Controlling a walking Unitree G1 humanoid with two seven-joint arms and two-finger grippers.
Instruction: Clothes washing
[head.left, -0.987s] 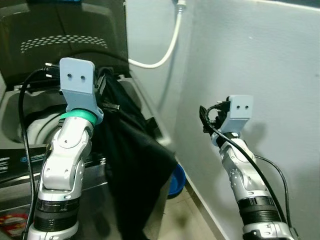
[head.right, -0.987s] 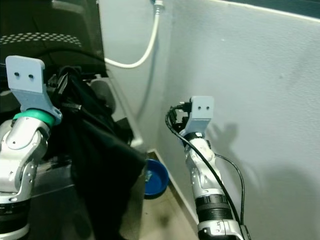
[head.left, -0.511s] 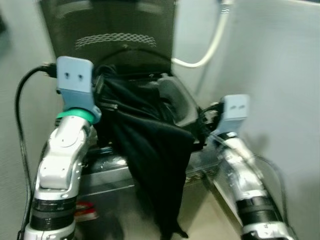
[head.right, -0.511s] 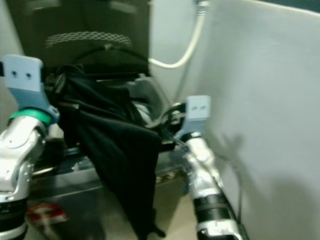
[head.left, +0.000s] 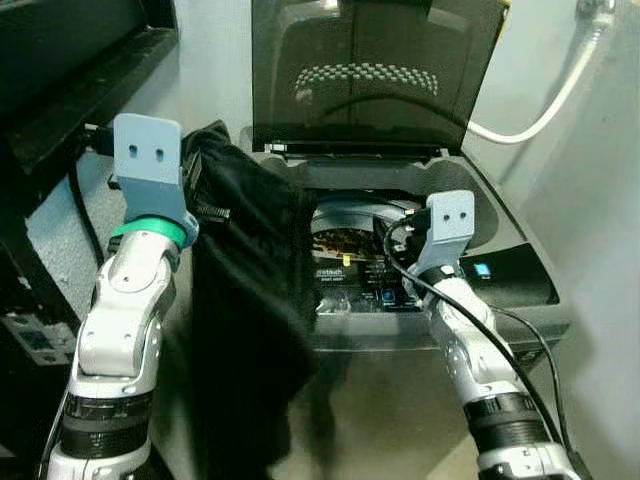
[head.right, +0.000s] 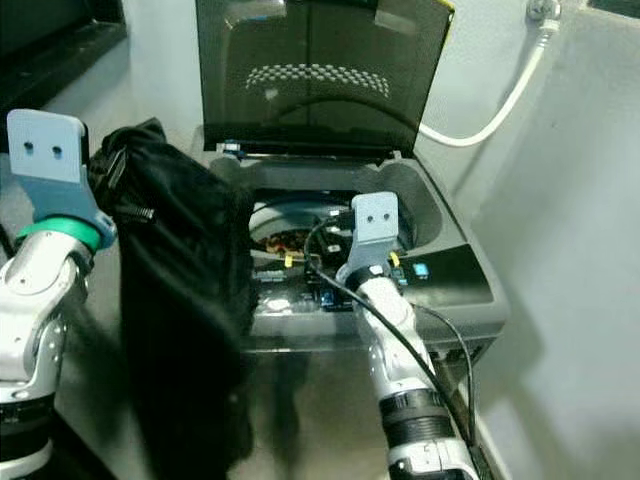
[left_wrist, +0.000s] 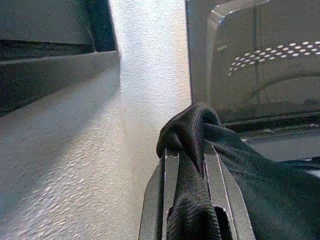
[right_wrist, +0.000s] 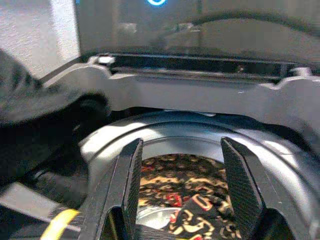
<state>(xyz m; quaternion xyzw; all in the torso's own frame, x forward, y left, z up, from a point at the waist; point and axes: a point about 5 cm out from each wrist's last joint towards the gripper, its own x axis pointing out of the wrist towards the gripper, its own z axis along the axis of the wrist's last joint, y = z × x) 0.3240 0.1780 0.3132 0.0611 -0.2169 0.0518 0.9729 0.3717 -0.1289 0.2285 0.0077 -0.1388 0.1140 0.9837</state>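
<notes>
The left gripper has its fingers clamped on a black garment hanging beside the open washing machine. The right gripper hovers spread and empty over the drum. Best swing the garment across above the rim before letting go.

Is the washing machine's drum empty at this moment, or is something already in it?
Not empty. A patterned garment lies in the drum, below the raised lid. The black garment hangs outside from the left gripper.
</notes>
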